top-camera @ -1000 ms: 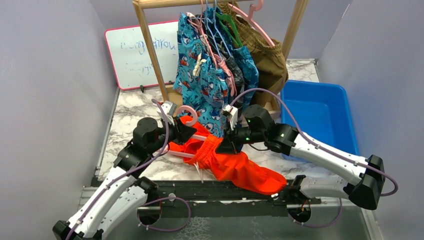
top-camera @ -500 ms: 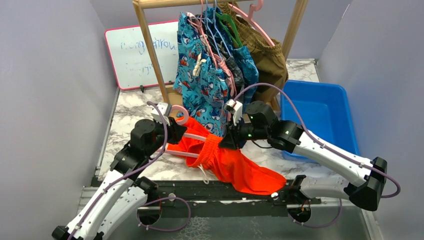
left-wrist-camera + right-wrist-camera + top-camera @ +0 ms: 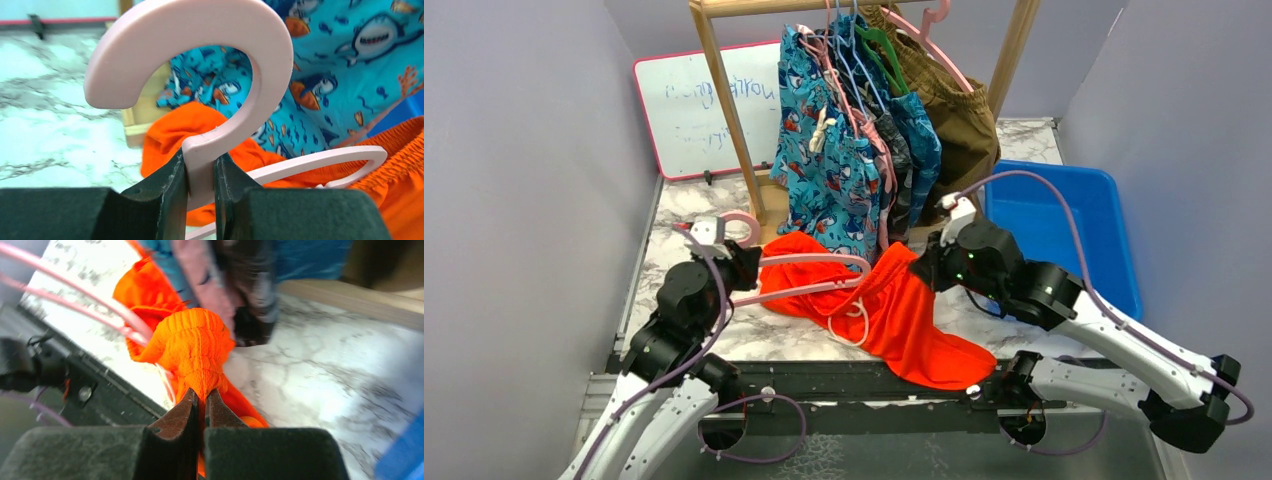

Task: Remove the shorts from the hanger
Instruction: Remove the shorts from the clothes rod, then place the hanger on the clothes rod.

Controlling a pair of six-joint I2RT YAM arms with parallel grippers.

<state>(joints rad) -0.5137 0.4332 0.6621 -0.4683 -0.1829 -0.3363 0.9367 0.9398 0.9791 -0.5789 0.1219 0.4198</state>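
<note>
Plain orange shorts (image 3: 902, 318) lie on the marble table, their waistband partly over a pale pink hanger (image 3: 816, 262). My left gripper (image 3: 738, 264) is shut on the neck below the hanger's hook (image 3: 200, 75), the pads (image 3: 172, 180) pressing it from both sides. My right gripper (image 3: 922, 266) is shut on a bunched fold of the orange shorts' (image 3: 195, 345) waistband, to the right of the hanger's arms (image 3: 100, 305). In the left wrist view the left gripper (image 3: 201, 172) has orange cloth (image 3: 175, 125) behind it. The right gripper (image 3: 201, 399) pinches the cloth tight.
A wooden rack (image 3: 724, 110) at the back carries more shorts on hangers: blue cartoon-print (image 3: 829, 175), dark patterned and brown (image 3: 959, 110). A whiteboard (image 3: 692, 105) leans behind it on the left. A blue bin (image 3: 1064, 225) stands at the right. The black rail (image 3: 854, 385) runs along the near edge.
The left gripper has drawn the hanger to the left. The right gripper opened briefly, shut on the waistband and moved right, and more of the hanger now shows outside the shorts.
</note>
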